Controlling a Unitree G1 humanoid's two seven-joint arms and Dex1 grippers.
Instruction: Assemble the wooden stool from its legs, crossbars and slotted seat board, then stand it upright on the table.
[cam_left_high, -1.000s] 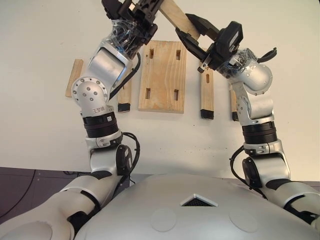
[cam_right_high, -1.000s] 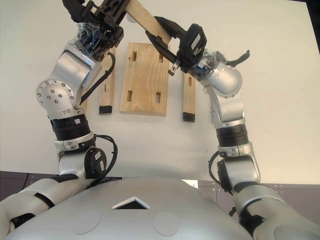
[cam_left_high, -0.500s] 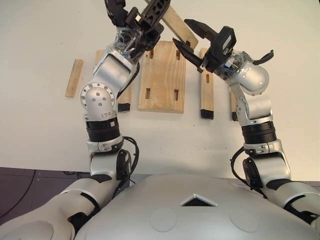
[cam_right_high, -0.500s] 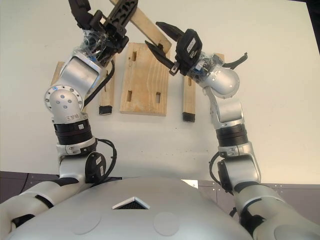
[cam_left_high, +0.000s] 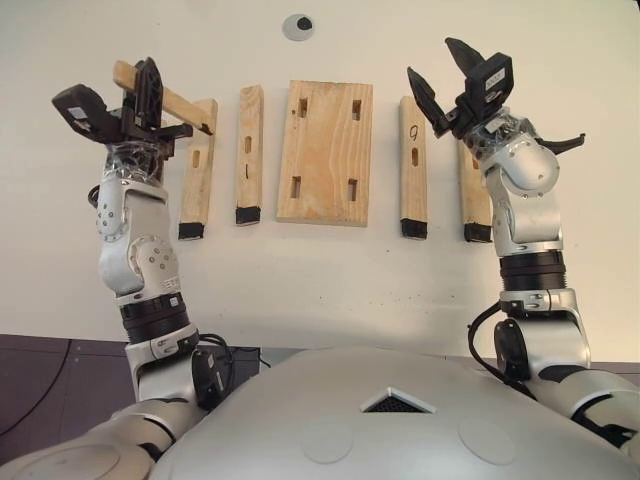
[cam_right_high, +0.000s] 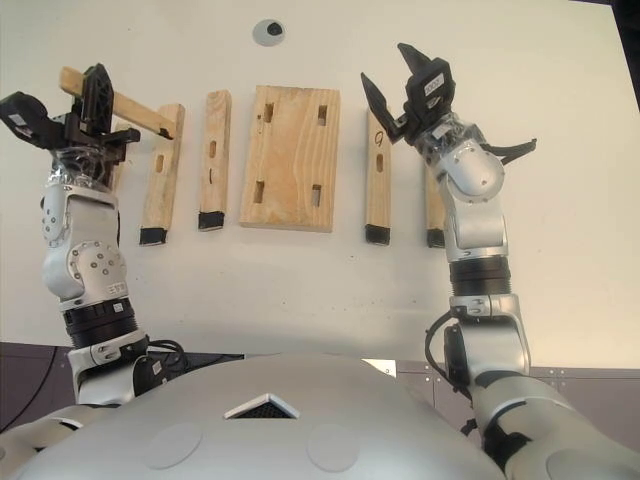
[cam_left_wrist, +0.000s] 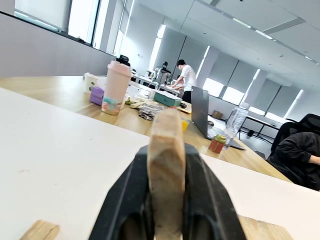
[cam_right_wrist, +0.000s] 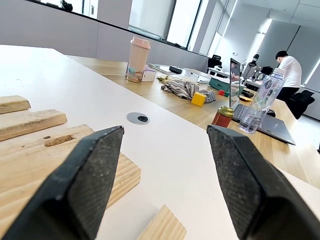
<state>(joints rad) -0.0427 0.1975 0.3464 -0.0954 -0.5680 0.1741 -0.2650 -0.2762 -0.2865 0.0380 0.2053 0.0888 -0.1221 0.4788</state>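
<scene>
White table (cam_left_high: 330, 260), everything laid flat on it. Slotted seat board (cam_left_high: 325, 153) lies at the centre with four rectangular slots showing, long sides running away from the robot. Four legs lie parallel to the board, two on each side, apart from it and from each other, dark-capped ends toward the robot. On the left are the outer left leg (cam_left_high: 198, 170) and the inner left leg (cam_left_high: 250, 153). On the right are the inner right leg (cam_left_high: 413, 166) and the outer right leg (cam_left_high: 472, 195), the last partly hidden behind the right forearm. Each leg has a mortise cut in its upper face. Right gripper (cam_left_high: 447, 85) is raised over the far ends of the two right legs, jaws spread wide with nothing between them; the right wrist view looks between the two fingers (cam_right_wrist: 87, 175) to the board and the table beyond. Left gripper (cam_left_high: 145, 100) is raised at the left edge of the layout, jaws pinching a crossbar (cam_left_high: 185, 108) near its left end. The bar is held off the table, tilted, its right end over the far end of the outer left leg. Small round grey grommet (cam_left_high: 297, 27) is set in the table beyond the seat board.
</scene>
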